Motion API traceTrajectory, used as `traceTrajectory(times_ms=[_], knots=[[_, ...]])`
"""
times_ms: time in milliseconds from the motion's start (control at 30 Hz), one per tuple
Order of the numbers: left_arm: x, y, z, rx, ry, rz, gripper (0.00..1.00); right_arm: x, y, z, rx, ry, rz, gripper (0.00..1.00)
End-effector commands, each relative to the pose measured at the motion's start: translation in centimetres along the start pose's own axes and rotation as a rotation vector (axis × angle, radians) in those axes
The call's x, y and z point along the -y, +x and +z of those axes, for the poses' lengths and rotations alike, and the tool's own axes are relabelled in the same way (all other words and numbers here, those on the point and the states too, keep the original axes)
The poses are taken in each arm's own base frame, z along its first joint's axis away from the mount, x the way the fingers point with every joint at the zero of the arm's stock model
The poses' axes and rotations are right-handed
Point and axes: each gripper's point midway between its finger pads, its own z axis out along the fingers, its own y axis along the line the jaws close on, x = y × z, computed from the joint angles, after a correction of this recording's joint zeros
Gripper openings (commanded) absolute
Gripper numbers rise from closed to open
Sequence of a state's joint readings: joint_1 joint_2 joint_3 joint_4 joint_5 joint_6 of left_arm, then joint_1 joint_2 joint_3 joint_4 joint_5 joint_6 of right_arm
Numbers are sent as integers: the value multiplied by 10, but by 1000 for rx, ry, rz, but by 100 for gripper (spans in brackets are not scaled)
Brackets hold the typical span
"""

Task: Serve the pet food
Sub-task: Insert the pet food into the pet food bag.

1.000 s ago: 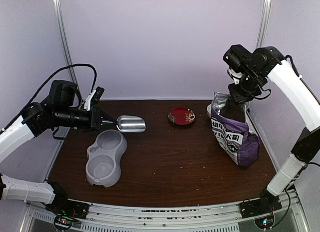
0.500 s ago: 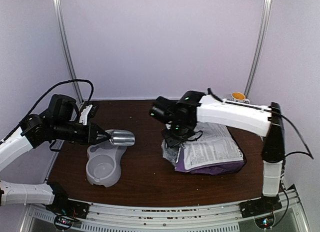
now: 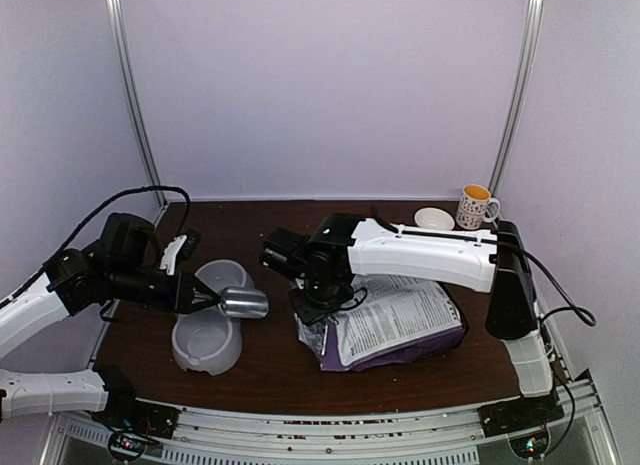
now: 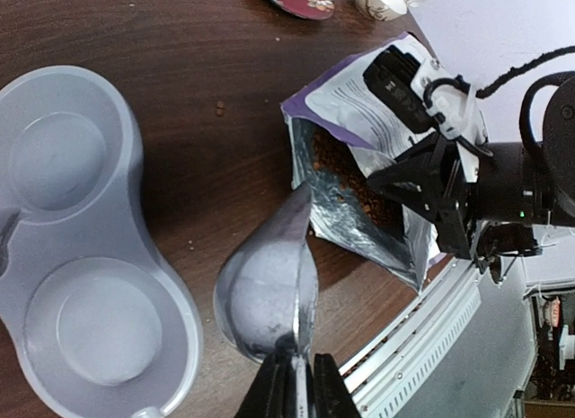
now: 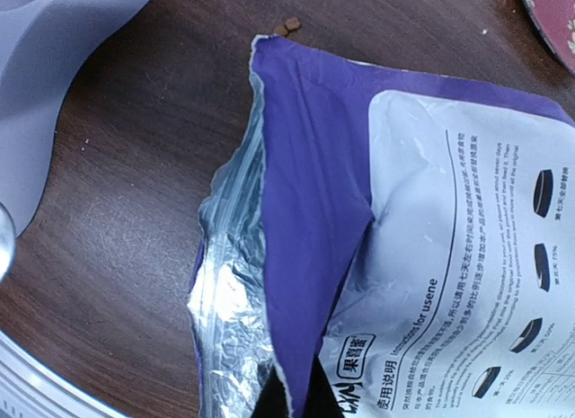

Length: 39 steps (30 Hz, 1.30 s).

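The kibble sits inside the bag, which lies flat on the tabletop. Only the left wrist view looks into the foil mouth and shows it. The right tool is pressed together on the bag's upper lip, just above the kibble. The left tool pinches the handle of a scoop aimed at the bag's mouth. The top view shows the scoop short of the bag, over the bowl. The right wrist view shows loose bits just off the bag's corner.

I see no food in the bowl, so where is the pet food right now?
In the left wrist view, the pet food sits inside the open purple bag, lying on its side right of the metal scoop.
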State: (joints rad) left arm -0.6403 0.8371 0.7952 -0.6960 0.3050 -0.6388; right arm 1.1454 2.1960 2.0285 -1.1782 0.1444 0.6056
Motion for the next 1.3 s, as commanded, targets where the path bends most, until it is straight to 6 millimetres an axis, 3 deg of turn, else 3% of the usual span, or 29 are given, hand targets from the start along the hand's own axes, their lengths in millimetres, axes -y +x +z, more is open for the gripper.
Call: traceTrajectory(times_ms=[0, 300, 633, 867, 1267], knots=[[31, -10, 8, 19, 191, 38, 0, 35, -16, -41, 92, 98, 20, 0], [52, -15, 38, -2, 354, -42, 0, 40, -34, -64, 151, 126, 24, 0], [74, -35, 91, -41, 401, -87, 0, 57, -41, -74, 180, 217, 12, 0], [48, -25, 129, -107, 262, -107, 0, 74, -38, -81, 178, 309, -27, 0], [37, -19, 154, -151, 121, -60, 0, 74, -41, -78, 189, 315, -42, 0]])
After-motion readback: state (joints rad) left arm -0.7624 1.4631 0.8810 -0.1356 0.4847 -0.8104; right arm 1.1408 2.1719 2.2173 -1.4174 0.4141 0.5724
